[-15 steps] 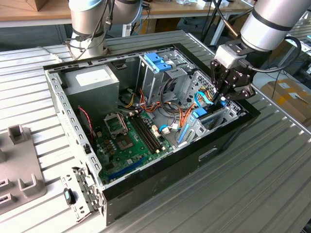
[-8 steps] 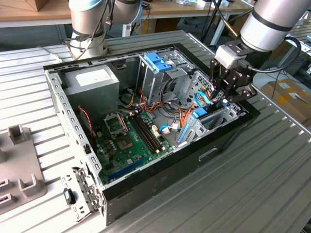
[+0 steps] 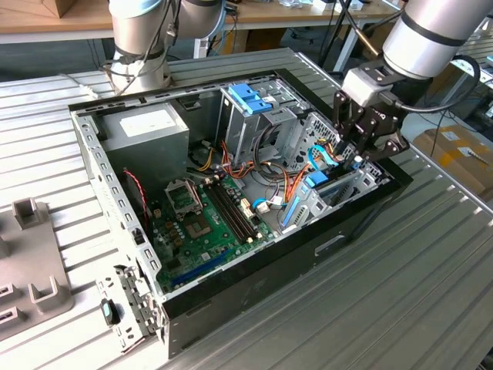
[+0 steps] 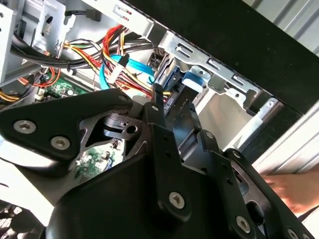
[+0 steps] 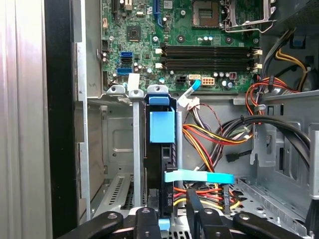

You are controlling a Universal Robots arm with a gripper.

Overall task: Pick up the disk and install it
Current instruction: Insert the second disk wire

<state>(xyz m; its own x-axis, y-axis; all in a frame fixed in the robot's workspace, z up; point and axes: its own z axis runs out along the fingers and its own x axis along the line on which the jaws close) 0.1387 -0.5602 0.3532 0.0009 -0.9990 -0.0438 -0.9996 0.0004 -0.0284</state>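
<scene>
While I hold the gripper (image 3: pixel 362 142) over the computer case's (image 3: pixel 231 301) corner nearest the exterior view's right, the disk (image 5: pixel 160 149) stands on edge in its metal bay (image 5: pixel 119 144) directly beneath. Its long axis runs straight away from the fingers, which look clamped on its near edge, though I cannot tell for sure.

no legible txt, white label on power supply box (image 3: pixel 146 122) unreadable
</scene>
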